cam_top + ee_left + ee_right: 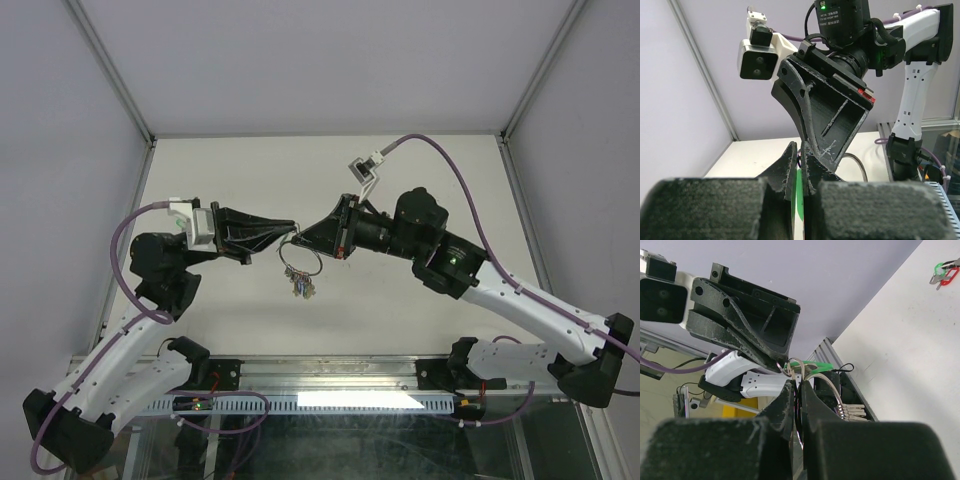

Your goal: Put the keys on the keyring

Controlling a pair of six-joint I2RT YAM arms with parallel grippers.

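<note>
The keyring (300,262) is hanging just under my two grippers in the top view. A small bunch of keys (302,288) is dangling from it, above the table (420,180). My left gripper (286,233) and my right gripper (306,238) are meeting tip to tip.

In the left wrist view, my left gripper (800,155) is squeezing tight on the green key (799,197). It is showing as a bright green strip between my fingers. My right gripper (817,152) is standing right in front of them.

In the right wrist view, my right gripper (799,385) is pinching the thin silver wire of the keyring (831,388). The silver keys (852,412) are hanging just right of my fingers. The green key (816,366) is sitting just above my fingertips, at the tip of my left gripper (780,365).

I think I am threading the green key onto the ring. Next, I think my left gripper is needing to let go of the green key, with my right grip tight.
</note>
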